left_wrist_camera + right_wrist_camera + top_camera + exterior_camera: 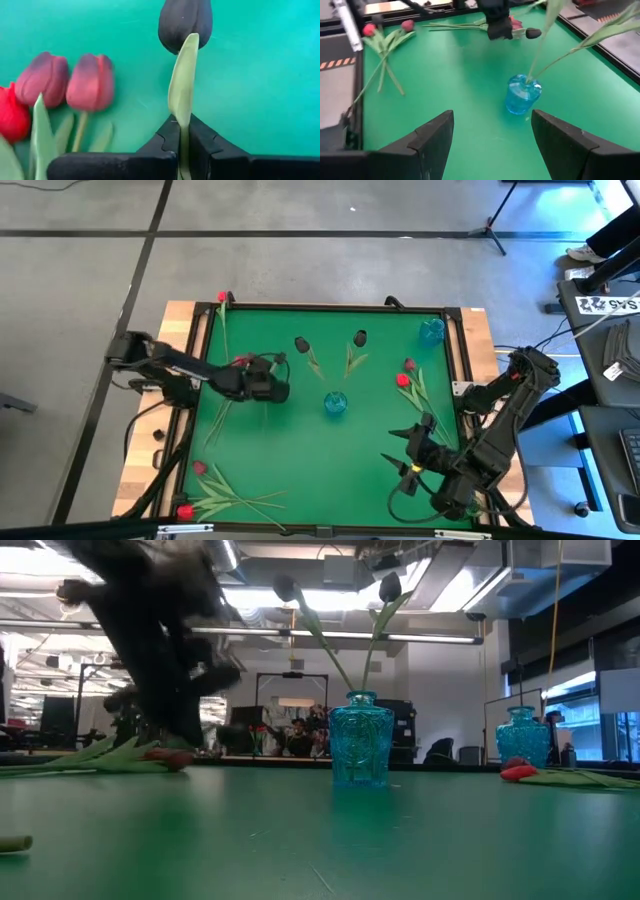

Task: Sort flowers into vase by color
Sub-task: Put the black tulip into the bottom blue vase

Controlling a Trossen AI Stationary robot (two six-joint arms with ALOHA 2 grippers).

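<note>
Near-black tulip (185, 22) is pinched by its stem in the left gripper (181, 137).

Beside this gripper lie two pink-maroon tulips (90, 82) and a red tulip (11, 115) on the green table (300, 460). Further on stands the blue vase (335, 404) with two dark flowers (390, 586). The right gripper (492, 135) waits spread wide, facing that vase.
</note>
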